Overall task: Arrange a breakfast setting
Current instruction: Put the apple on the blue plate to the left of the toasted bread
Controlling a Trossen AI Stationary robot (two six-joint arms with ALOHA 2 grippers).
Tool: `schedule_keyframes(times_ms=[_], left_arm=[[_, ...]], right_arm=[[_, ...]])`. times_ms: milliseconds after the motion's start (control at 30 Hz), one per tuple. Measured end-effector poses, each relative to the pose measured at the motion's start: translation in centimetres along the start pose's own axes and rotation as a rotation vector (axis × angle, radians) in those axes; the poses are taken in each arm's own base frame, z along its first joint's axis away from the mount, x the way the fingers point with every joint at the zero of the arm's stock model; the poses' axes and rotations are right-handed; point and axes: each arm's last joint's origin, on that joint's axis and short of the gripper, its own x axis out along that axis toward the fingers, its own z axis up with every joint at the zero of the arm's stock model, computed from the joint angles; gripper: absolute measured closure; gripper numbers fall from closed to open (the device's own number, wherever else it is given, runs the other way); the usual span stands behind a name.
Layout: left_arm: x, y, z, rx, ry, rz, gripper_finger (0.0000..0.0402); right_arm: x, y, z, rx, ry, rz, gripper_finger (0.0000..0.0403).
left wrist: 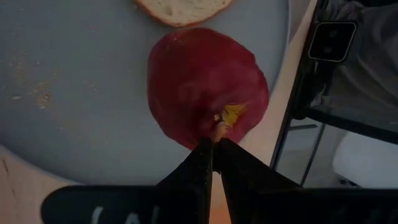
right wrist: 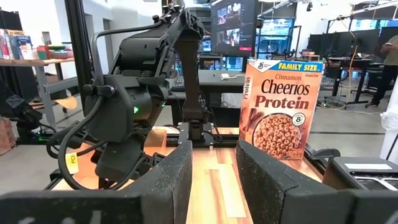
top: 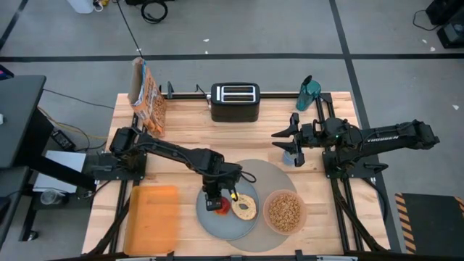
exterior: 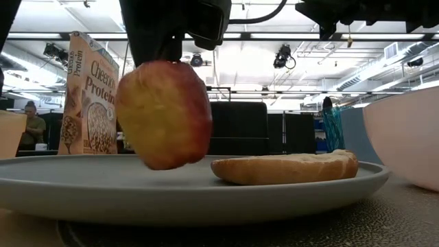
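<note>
Up front we've got the round grey-blue plate on the big round grey mat, with a halved bagel and the red fruit. The left gripper pinches that fruit's stem. A small pink bowl holds brown cereal. Farther back on the wooden table, the right gripper hovers, fingers apart.

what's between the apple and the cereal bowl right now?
The bagel lies between the red apple and the pink bowl, on the plate. The high view shows it; the low view shows it lying flat.
</note>
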Motion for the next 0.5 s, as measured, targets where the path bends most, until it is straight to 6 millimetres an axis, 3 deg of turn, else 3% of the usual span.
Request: schedule_keyframes(times_ms=[500], left_arm=[[0.86, -0.01, 0.22, -0.006, -0.001, 0.023, 0.037]], right_arm=[[0.0, 0.0, -0.02, 0.0, 0.001, 0.0, 0.027]])
